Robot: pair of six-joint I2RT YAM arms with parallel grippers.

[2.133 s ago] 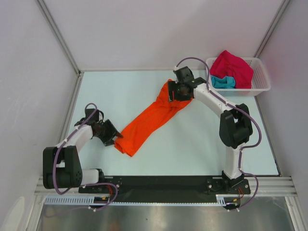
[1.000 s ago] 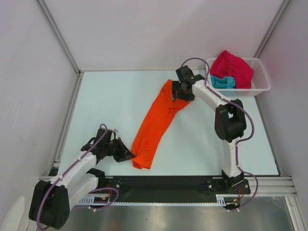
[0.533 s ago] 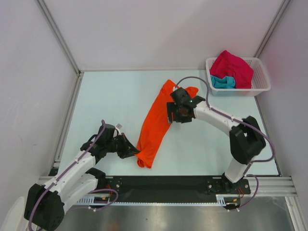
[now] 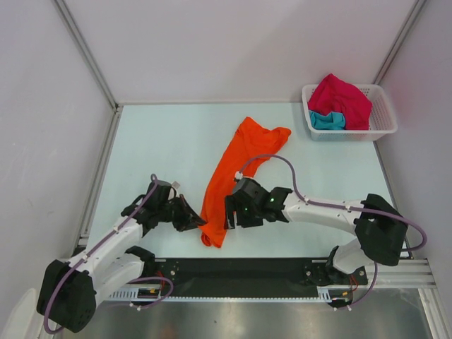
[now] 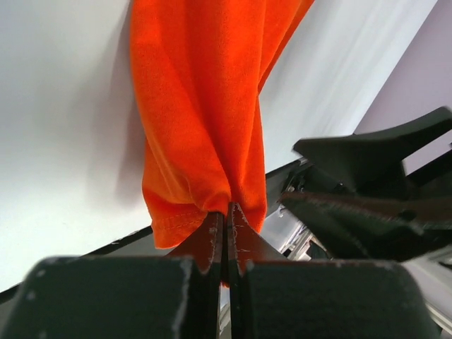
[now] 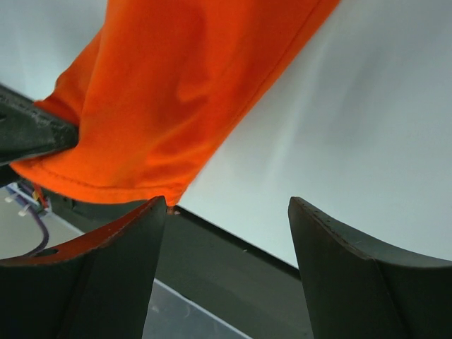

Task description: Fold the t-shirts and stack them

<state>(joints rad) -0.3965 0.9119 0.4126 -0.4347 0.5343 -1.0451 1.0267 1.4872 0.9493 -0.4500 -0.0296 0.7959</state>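
Left jaws: your left gripper is pinched tight on the near hem of the bright orange cloth t-shirt.
Right jaws: your right gripper is spread wide with nothing held, just beside that hem's right corner.
Shirt: bunched in a long strip, near centre to far centre-right.
Others: crimson-pink t-shirt and teal t-shirt sit in the white plastic lattice basket, far right.
Risk: the pinch looks thin, so a hard tug may slip the hem. The edge is rolled, so you may grab several layers. The grippers are close and could clash.
Surface: pale smooth tabletop.
Room: plain white walls, metal rails.

Lab: white panels enclosing table
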